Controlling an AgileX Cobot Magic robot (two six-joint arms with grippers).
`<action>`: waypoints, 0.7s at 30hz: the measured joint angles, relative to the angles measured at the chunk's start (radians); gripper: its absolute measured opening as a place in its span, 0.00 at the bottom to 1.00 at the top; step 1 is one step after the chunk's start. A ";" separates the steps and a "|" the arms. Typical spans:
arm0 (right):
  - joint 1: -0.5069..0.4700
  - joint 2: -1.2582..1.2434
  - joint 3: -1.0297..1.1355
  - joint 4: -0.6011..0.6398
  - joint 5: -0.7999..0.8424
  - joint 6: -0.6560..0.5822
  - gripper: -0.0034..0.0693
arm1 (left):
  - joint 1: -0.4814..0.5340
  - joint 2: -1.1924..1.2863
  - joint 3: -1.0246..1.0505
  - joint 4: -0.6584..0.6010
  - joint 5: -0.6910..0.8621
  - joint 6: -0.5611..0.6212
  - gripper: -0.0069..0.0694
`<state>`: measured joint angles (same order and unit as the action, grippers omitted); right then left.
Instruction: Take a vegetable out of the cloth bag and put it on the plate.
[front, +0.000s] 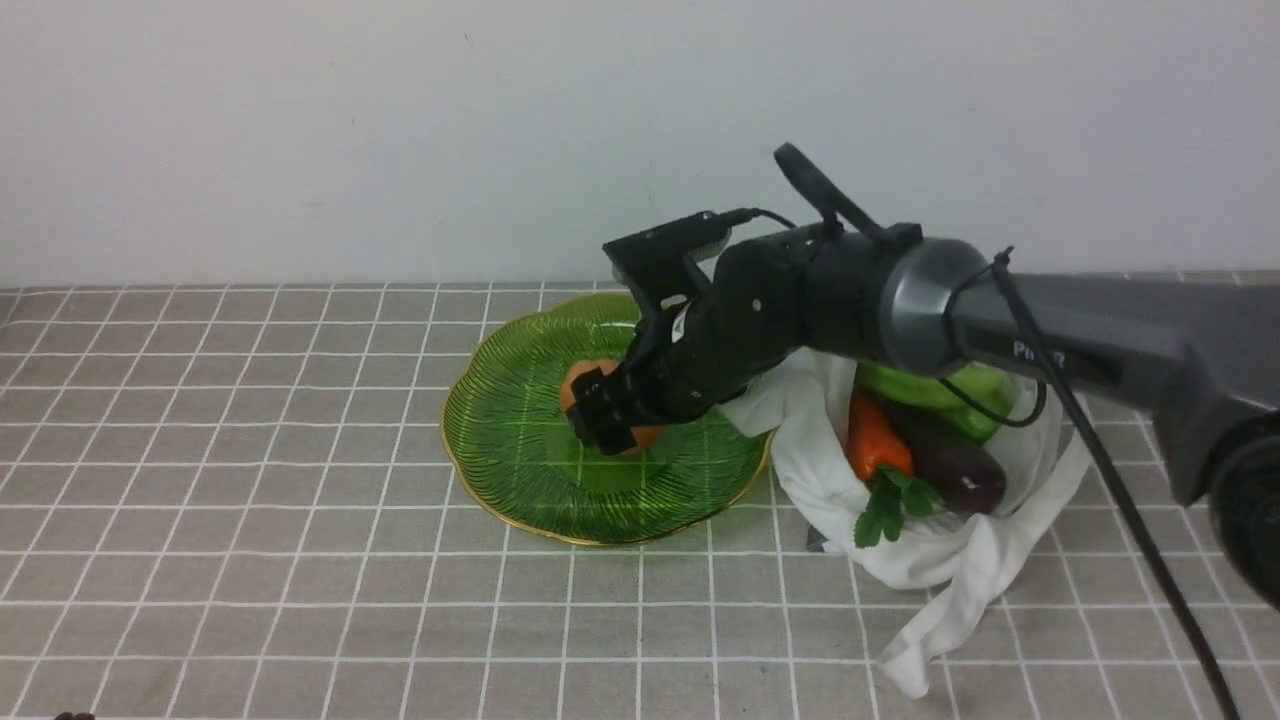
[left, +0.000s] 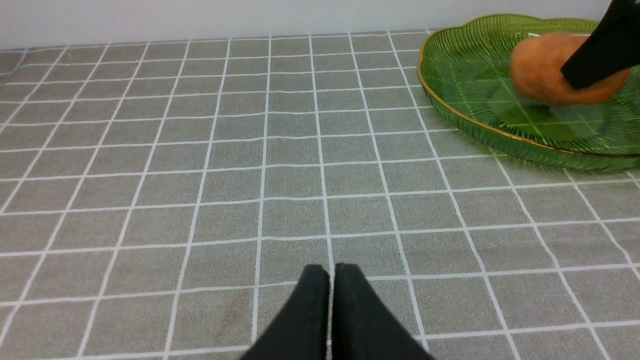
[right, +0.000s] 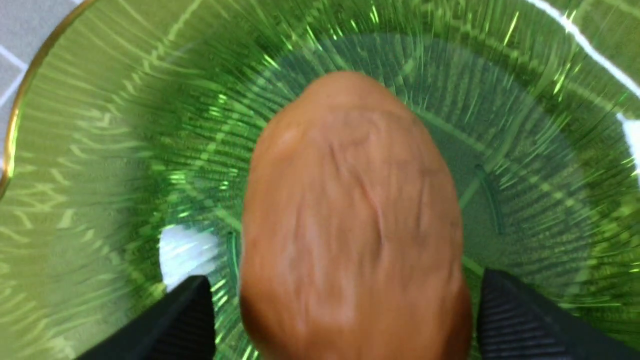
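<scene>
Furthest left, the left gripper (left: 331, 305) hangs low over the grey checked tablecloth (front: 250, 450), well apart from the work, its two fingers pressed together on nothing. Next comes the green plate (front: 500, 470) with its gold rim; the potato (front: 580, 384) lies near its middle, resting on the ridged floor as far as the front and left wrist views show. The right gripper (right: 347, 300) straddles the potato from above with its fingers (right: 185, 320) spread to either side; the right wrist view shows a thin strip of green between each finger and the brown skin, so the jaws stand apart and look to be off it rather than clamped. To the right, just beside the plate, a fold seeming to overlap its rim, the white bag (front: 940, 560) slumps open with a carrot (front: 872, 440), an eggplant (front: 955, 470) and a green vegetable (front: 930, 390) inside. By my reading the step in hand is the release, the last of the task, since the potato is out of the bag and on the plate. The next move calls for a straight lift of the right arm, jaws kept wide, so neither finger drags the potato or rolls it toward the rim.
</scene>
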<state>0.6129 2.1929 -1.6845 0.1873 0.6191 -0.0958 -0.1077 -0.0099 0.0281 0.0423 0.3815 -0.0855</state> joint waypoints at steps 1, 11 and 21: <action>0.000 -0.001 -0.012 -0.009 0.026 0.000 0.97 | 0.000 0.000 0.000 0.000 0.000 0.000 0.08; 0.000 -0.114 -0.421 -0.132 0.578 0.001 0.89 | 0.000 0.000 0.000 0.000 0.000 0.000 0.08; -0.018 -0.380 -0.512 -0.252 0.641 0.053 0.32 | 0.000 0.000 0.000 0.000 0.000 0.000 0.08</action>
<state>0.5953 1.8129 -2.1964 -0.0649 1.2606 -0.0425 -0.1077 -0.0099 0.0281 0.0423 0.3815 -0.0855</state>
